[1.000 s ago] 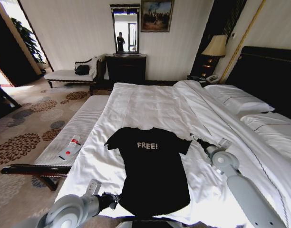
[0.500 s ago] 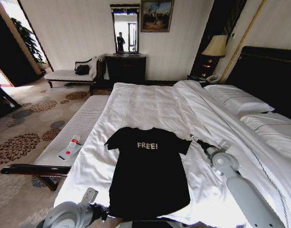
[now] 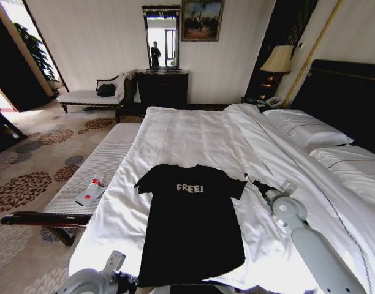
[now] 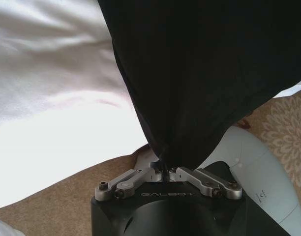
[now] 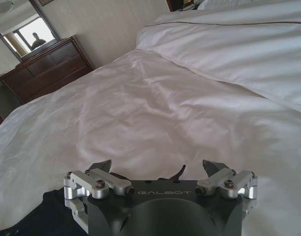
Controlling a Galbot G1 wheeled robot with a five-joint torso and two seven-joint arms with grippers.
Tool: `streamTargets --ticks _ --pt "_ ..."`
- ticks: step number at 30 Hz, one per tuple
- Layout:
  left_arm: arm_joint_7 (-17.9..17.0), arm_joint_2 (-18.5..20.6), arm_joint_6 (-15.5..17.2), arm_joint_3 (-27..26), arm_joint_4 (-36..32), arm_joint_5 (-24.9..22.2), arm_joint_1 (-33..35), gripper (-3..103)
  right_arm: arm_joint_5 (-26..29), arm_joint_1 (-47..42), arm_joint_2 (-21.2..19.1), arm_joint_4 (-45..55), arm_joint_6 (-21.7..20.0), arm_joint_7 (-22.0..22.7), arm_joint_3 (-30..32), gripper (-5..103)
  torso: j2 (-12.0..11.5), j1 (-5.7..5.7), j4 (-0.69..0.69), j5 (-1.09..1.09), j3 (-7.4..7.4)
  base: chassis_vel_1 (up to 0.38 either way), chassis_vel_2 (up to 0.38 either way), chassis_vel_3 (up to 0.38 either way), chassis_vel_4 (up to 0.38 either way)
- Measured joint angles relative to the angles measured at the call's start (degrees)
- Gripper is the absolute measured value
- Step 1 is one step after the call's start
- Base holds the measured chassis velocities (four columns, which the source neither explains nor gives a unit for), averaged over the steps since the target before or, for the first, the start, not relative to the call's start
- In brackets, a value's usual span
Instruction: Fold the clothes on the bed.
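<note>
The T-shirt point(image 3: 192, 223) lies flat on the bed point(image 3: 193, 138), chest lettering up. The left tool point(image 4: 165, 171) is clenched on the hem corner of the T-shirt, with the cloth rising directly from between its jaws. Compared with a second ago, the left tool has been drawn back toward the bed's near edge, and the hem corner has been pulled with it. The lower edge is thus judged tensioned for folding. The right tool point(image 5: 160, 174) is released, beside the far sleeve.
</note>
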Motion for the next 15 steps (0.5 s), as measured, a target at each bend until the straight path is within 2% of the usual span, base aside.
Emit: streamTargets --ticks 4,6,7,9,10,13,15 --pt "-1.1 -0.6 0.2 -1.5 -1.3 -0.2 -1.6 19 -0.1 0.1 0.1 0.0 0.0 0.0 -0.4 100 0.0 0.00 0.00 0.00 0.00 0.000 0.000 0.000 0.000" --pt "-1.3 -0.8 0.2 -2.0 -1.7 -0.2 -1.8 19 -0.1 0.2 0.1 0.0 0.0 0.0 -0.4 100 0.0 0.00 0.00 0.00 0.00 0.000 0.000 0.000 0.000" --pt "-1.5 -1.0 0.3 -2.9 -2.2 -0.3 -2.1 24 -0.1 0.2 0.2 0.0 0.0 0.0 -0.4 100 0.0 0.00 0.00 0.00 0.00 0.000 0.000 0.000 0.000" --pt "-2.7 -1.4 0.3 -7.0 -4.8 -1.6 -3.1 34 -0.2 0.3 0.2 0.0 0.0 0.0 -0.6 100 0.0 0.00 0.00 0.01 0.00 0.000 0.000 0.000 0.000" --pt "-2.7 -1.4 0.3 -7.0 -4.8 -1.6 -3.1 34 -0.2 0.3 0.2 0.0 0.0 0.0 -0.6 100 0.0 0.00 0.00 0.01 0.00 0.000 0.000 0.000 0.000" --pt "-3.6 -2.1 0.3 -11.3 -5.7 -4.0 -5.8 51 -0.2 0.3 0.1 0.0 0.0 0.1 -0.6 100 0.0 0.00 0.00 0.01 0.00 0.000 0.000 0.000 0.000" --pt "-3.5 -2.9 0.3 -13.0 -5.7 -5.0 -7.5 51 -0.2 0.4 0.1 0.0 0.0 0.1 -0.7 100 0.0 0.00 0.00 0.01 0.00 0.000 0.000 0.000 0.000"
